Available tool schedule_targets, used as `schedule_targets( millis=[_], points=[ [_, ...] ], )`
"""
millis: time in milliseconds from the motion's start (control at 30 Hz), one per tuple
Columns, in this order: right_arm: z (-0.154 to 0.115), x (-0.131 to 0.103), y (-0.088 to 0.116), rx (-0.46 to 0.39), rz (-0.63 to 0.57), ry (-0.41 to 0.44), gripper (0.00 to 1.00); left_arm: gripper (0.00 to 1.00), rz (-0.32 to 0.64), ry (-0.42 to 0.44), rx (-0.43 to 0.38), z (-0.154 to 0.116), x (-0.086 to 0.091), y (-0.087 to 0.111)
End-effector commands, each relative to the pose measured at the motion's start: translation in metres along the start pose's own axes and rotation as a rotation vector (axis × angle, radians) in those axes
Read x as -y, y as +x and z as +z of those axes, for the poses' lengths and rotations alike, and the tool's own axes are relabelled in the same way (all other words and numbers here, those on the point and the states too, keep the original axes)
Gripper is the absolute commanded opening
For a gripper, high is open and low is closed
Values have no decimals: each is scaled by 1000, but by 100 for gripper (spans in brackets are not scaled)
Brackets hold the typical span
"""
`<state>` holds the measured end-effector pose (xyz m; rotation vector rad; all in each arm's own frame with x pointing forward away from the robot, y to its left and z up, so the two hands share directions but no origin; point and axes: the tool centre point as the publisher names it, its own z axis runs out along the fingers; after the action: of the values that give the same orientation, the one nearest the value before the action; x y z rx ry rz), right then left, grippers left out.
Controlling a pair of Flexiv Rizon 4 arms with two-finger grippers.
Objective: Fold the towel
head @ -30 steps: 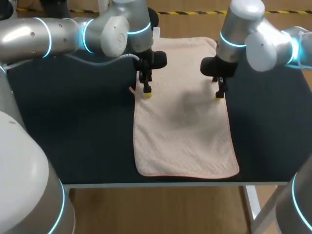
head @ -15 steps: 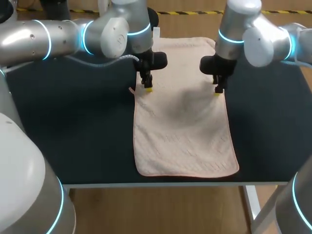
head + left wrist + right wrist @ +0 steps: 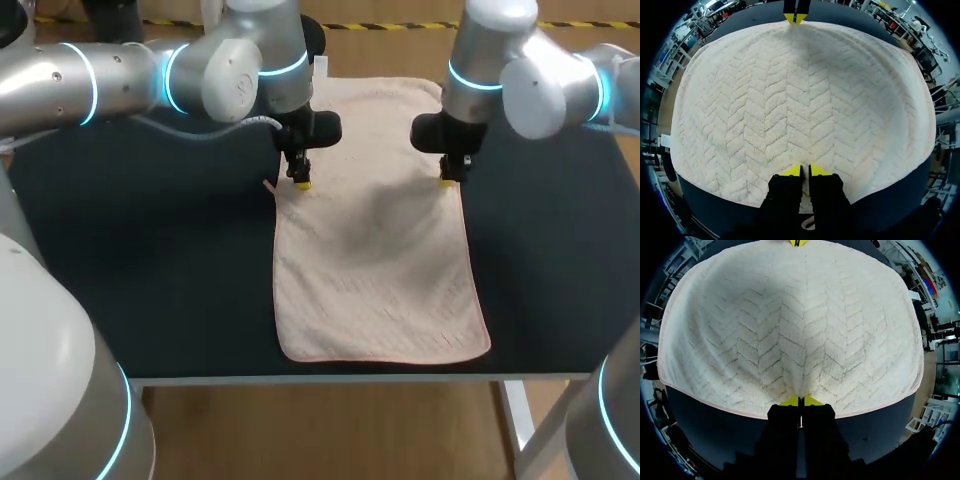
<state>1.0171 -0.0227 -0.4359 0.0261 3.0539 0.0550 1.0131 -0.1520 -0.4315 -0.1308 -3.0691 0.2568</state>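
Dark table (image 3: 150,280) first: it carries the towel (image 3: 375,280), spread flat, its length running from the far edge to the near edge in front of me. My two arms come in over its far half, one at each long side.

My left gripper (image 3: 300,183) sits at the towel's left edge, its yellow tips drawn nearly together on the hem. My right gripper (image 3: 451,180) is pinched tight on the right edge, and a small ridge of cloth runs up into it.

Compared with a second ago, both grippers have barely shifted. The near half of the towel lies as it did. I judge only the right edge is now held and the fold itself has yet to begin.
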Motion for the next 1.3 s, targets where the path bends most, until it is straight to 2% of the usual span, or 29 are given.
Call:
schedule_targets(
  millis=[33, 200, 333, 367, 433, 600, 633, 800, 900, 933, 1067, 1100, 1133, 1167, 1300],
  points=[
    [-2, 0, 2, 4, -3, 2, 0, 100, -1, 7, 0, -10, -2, 4],
    [0, -2, 2, 0, -5, 1, 0, 100, -18, 19, -5, -19, -1, 10],
    [-1, -3, 1, 1, -4, -2, 0, 100, -53, -55, 0, -20, -8, 16],
    [-1, -3, 1, 2, -5, -3, 0, 100, -64, -45, 5, -19, -9, 16],
    [-2, -3, 0, 3, -6, -4, 0, 100, -65, -79, 5, -19, -6, 17],
    [-3, 0, -2, 7, -2, -6, 0, 100, -79, -103, -17, -11, -2, 12],
    [-4, 0, -3, 8, -1, -6, 0, 100, -85, -77, -24, -10, -1, 12],
    [-5, 1, -3, 9, 0, -7, 0, 100, -115, -58, -37, 1, 0, 7],
    [-6, 1, -3, 7, 1, -8, 0, 100, -111, -62, -54, 8, 0, 3],
    [-6, 1, -3, 6, 1, -9, 0, 100, -91, -102, -34, 10, 1, 2],
    [-6, 1, -3, 2, 0, -10, 0, 100, -89, -86, -56, 15, 1, -1],
    [-6, 1, -3, 2, 1, -11, 0, 83, -89, -88, -57, 16, 0, -2],
    [-7, 2, -3, 2, 2, -11, 0, 39, -90, -87, -58, 17, 0, -3],
    [-7, 2, -3, 2, 3, -11, 0, 0, -91, -84, -55, 17, 0, -3],
    [-8, 3, -3, 2, 4, -11, 0, 0, -83, -81, -46, 16, 0, -3]
  ],
)
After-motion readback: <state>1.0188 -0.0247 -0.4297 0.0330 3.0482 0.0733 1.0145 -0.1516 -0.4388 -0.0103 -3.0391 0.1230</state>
